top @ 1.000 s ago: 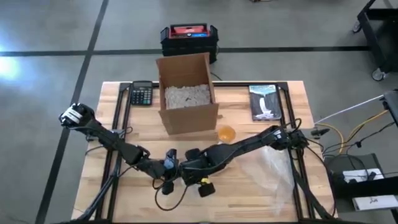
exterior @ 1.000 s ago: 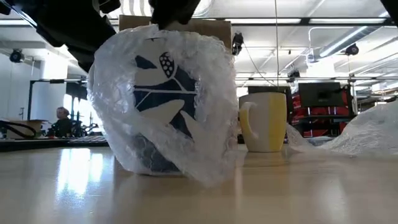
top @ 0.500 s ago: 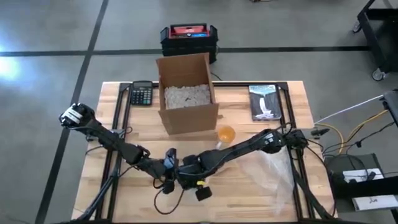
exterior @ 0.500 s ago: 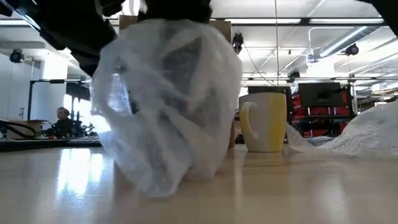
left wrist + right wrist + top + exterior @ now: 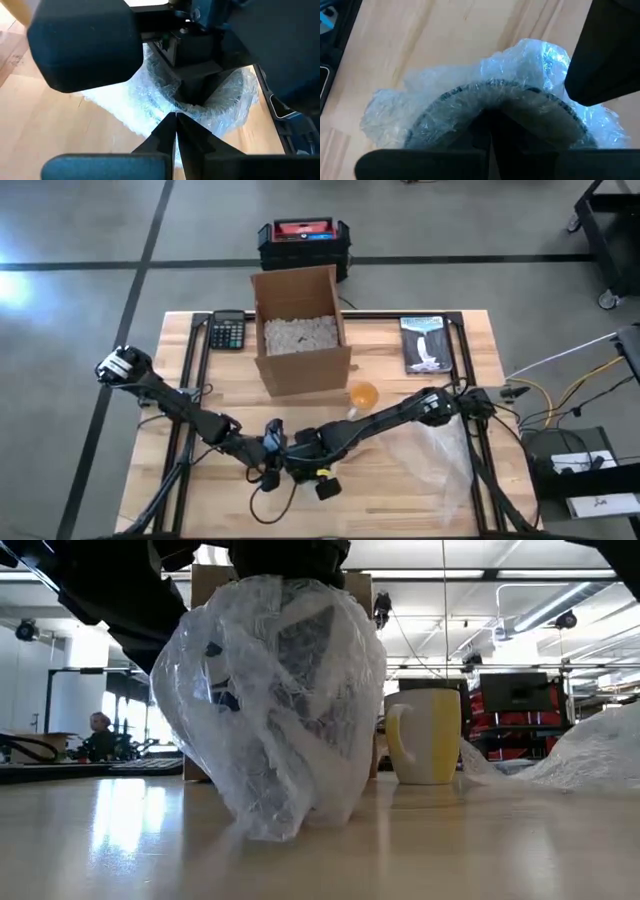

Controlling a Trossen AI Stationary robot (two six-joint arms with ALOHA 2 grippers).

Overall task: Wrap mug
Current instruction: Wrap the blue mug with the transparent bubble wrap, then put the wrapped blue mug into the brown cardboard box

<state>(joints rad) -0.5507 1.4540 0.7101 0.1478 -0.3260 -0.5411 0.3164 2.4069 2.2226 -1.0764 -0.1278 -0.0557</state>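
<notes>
From above we see both arms meeting at the lower centre of the desk, the left tool and the right tool crowded together so that the mug is hidden beneath them. The low view shows what the high view cannot: the mug, swathed in bubble wrap, stands left of centre, with a yellow mug behind it to the right. In the left wrist view the left tool's fingers are pressed together at the wrap. In the right wrist view the right tool's fingers look closed over the mug's wrapped rim.
</notes>
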